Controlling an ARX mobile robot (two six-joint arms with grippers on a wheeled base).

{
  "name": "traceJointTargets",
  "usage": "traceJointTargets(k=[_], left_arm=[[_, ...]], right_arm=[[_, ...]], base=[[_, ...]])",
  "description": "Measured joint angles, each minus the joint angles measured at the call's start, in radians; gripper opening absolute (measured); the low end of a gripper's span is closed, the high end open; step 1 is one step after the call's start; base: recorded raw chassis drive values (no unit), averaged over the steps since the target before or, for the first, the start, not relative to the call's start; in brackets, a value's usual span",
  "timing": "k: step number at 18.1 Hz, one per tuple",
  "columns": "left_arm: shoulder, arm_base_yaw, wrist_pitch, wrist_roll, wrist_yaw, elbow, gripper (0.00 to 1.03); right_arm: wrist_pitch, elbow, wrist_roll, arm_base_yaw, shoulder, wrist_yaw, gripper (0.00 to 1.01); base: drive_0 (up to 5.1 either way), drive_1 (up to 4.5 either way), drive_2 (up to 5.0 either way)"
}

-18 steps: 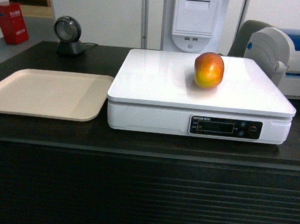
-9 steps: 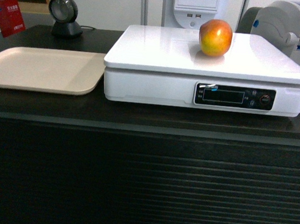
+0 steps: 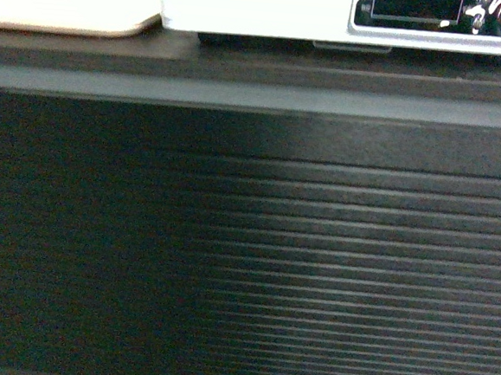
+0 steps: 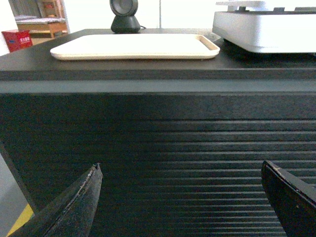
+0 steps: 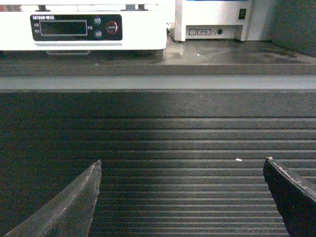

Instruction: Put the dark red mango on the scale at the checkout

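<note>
The dark red mango is out of view in every frame. The white scale [image 3: 256, 10] shows only its lower front and black display panel at the top of the head view; it also shows in the left wrist view [image 4: 266, 32] and the right wrist view [image 5: 79, 29]. The checkout [image 3: 246, 239], with its ribbed dark front, fills most of each view. My left gripper [image 4: 180, 170] is open and empty, low in front of the ribbed front. My right gripper [image 5: 182, 168] is open and empty too, below the countertop edge.
A flat beige tray [image 4: 133, 45] lies on the counter left of the scale, with a black round scanner [image 4: 124, 15] behind it. A white printer-like box [image 5: 212, 19] stands right of the scale. A red box [image 4: 17, 39] sits far left.
The head view has dropped: the scale top and the mango on it have left the frame upward, and the counter's ribbed front now fills the picture.
</note>
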Motion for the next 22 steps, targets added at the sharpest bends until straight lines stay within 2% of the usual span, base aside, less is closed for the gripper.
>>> traceJointTargets(k=[22], left_arm=[[0.000,0.000,-0.003,0.003,0.000,0.000,0.98]], right_arm=[[-0.001,0.000,0.000,0.000,0.000,0.000,0.98]], base=[[0.0,0.00,0.0]])
